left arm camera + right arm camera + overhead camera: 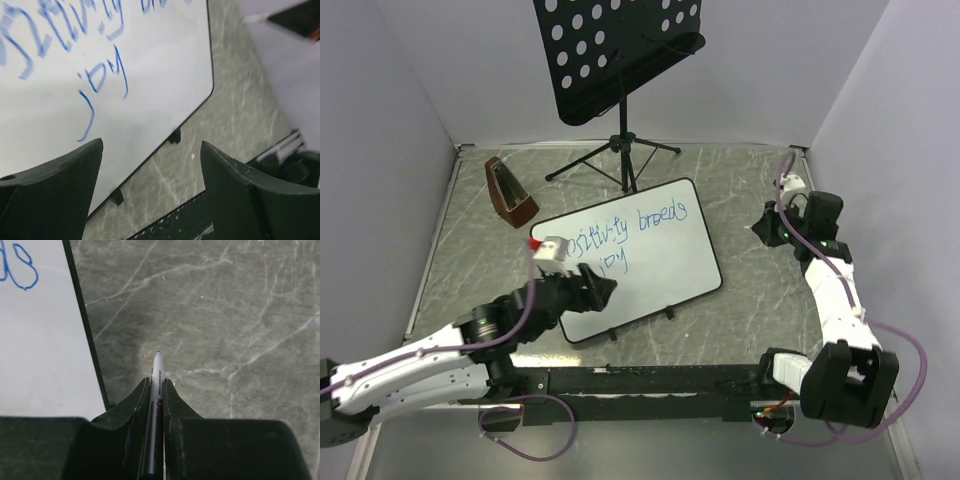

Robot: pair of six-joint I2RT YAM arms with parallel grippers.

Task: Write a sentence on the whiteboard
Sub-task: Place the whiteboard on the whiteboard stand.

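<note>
pretty clearly a robotics lab, plain white walls (410, 70) boxing in a grey marbled desk (750, 310), two bolted-on white-and-black robot arms (410, 370) (835, 290)

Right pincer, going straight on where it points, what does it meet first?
Likely the grey marbled tabletop, touched first by the tip of the held grey marker, just beside the flat white whiteboard.

sentence (610, 237): start hidden behind left arm (470, 345) | marker (157, 375): rear hidden between fingers (130, 415) | whiteboard (40, 340): cut off left

Open marble tabletop (760, 300) right of the whiteboard (670, 260); at its far edge, music-stand tripod (623, 142) and brown wedge-shaped box (510, 192).
</note>
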